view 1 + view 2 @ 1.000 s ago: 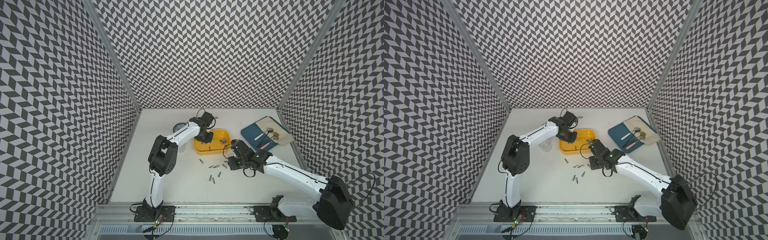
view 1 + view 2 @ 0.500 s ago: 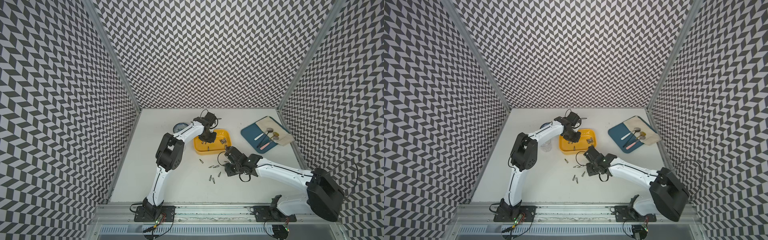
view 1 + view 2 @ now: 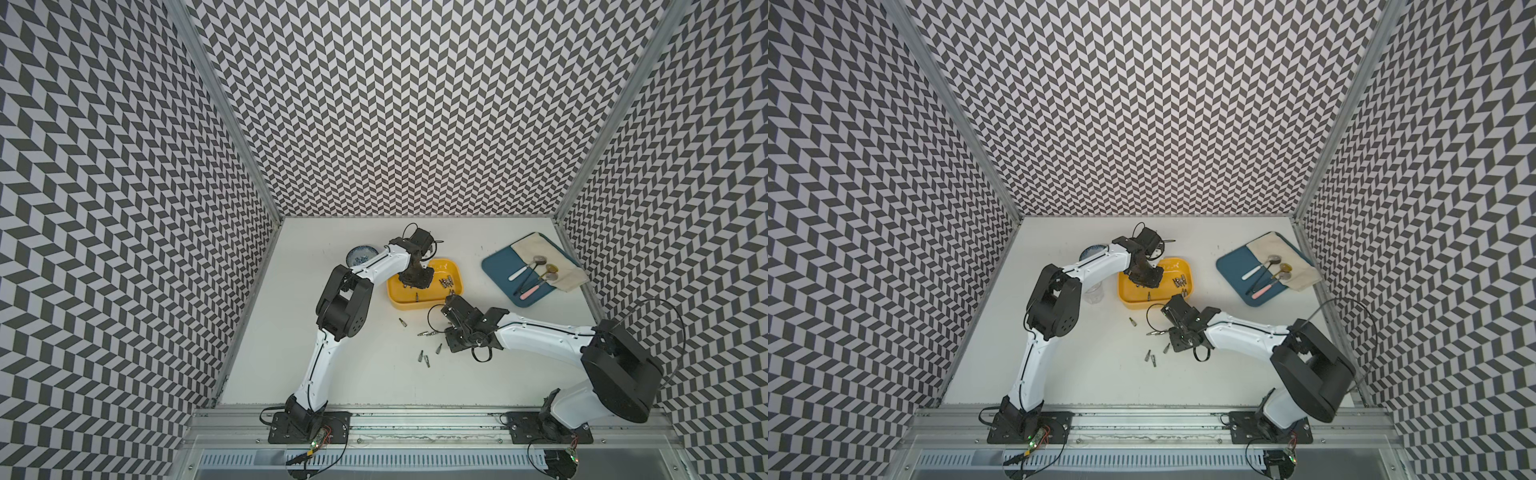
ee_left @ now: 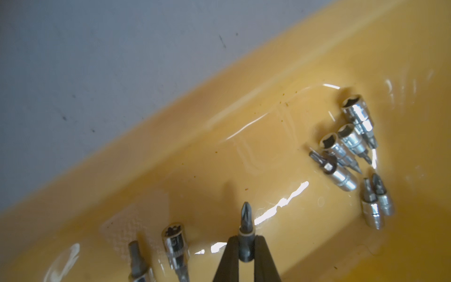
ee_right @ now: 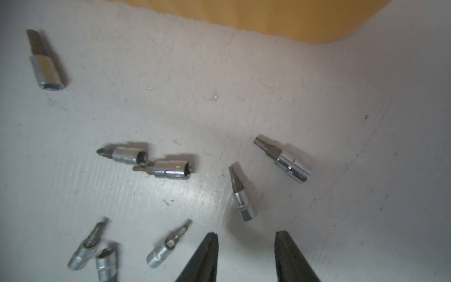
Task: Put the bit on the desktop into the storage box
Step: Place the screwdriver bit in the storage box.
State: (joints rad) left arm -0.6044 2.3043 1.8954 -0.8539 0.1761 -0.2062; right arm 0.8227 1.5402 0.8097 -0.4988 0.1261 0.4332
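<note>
The yellow storage box sits mid-table with several bits lying inside. My left gripper hangs low inside the box, shut on a dark Phillips bit whose tip sticks out past the fingers. Several loose bits lie on the white desktop in front of the box. My right gripper hovers over them, open, nothing between its fingers. The closest bit lies just ahead of the gap; another lies beyond it.
A blue tray with spoons and a cloth lies at the back right. A small patterned bowl sits behind the left arm, and a clear glass stands left of the box. One bit lies apart, towards the left.
The left gripper has shifted further over the box interior, still holding its bit. The right gripper has come down lower over the loose bits, and its jaws have narrowed.
</note>
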